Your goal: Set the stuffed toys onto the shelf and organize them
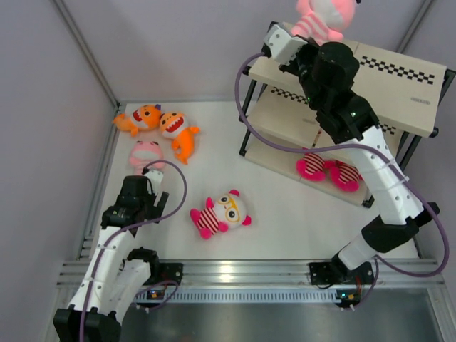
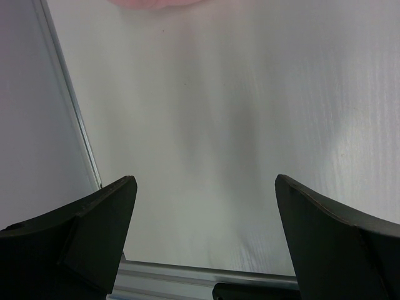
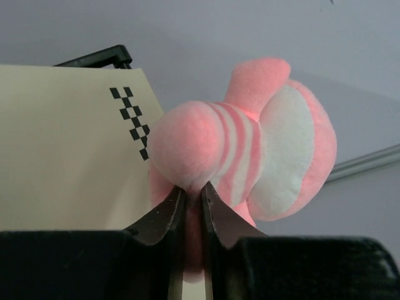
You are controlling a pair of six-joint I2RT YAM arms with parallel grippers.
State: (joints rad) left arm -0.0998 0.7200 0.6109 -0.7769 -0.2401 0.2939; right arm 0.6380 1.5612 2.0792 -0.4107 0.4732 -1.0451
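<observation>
Top view. Found the right gripper (image 1: pixel 305 32) up at the top board of the shelf (image 1: pixel 399 75), clamped on a pale pink striped toy (image 1: pixel 320 18) over the board's far left corner. Could not tell from here whether the toy rested on the wood. Counted two magenta striped toys (image 1: pixel 311 167) lying side by side on the lowest board. Counted four more down on the table (image 1: pixel 285 228): two orange sharks (image 1: pixel 146 117) touching each other near the far left corner, a second pale pink toy (image 1: pixel 146 152) just in front of them, and a magenta-and-white toy with glasses (image 1: pixel 222 211) near the middle. Placed the left gripper (image 1: pixel 153 178) low, just beside the second pale pink toy, on its near side.

Left wrist view. Showed the left gripper (image 2: pixel 203 219) with fingers (image 2: pixel 94 231) spread wide, gripping nothing, only bare table (image 2: pixel 219 125) between them. Caught a pink sliver (image 2: pixel 150 2) at the very top edge, probably the second pale pink toy, not yet within reach.

Right wrist view. Showed the right gripper (image 3: pixel 192 200) with jaws almost together, nipping a fold of plush under the pale pink striped toy (image 3: pixel 250 150). Put the toy at the edge of the beige board (image 3: pixel 62 144), next to its checkered strip (image 3: pixel 132 119).

Judged the job under halfway: two toys shelved, one at the point of being set down, four left on the table.
</observation>
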